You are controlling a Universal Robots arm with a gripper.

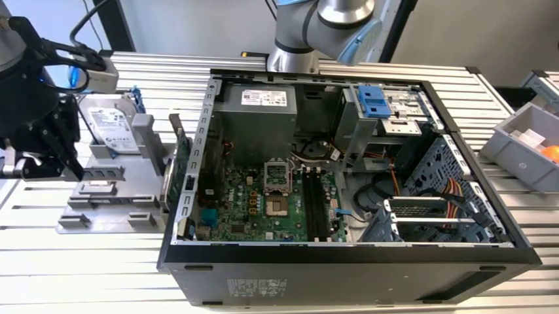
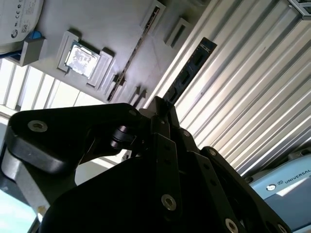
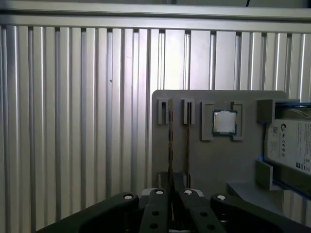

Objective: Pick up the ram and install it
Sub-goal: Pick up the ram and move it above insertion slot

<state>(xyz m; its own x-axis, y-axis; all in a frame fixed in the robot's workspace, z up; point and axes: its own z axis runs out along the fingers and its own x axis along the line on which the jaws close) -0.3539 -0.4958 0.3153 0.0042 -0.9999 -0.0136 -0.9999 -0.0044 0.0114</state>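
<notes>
Black fingers of your gripper (image 2: 159,108) are pinched close on one end of the ram (image 2: 190,68). The stick juts out from the tips, its row of dark chips showing in the second wrist view. You hold it over the grey fixture plate (image 1: 109,212) at the exterior view's left, well apart from the open computer case (image 1: 349,254). A silver processor (image 3: 224,121) sits in its pocket on that plate.
</notes>
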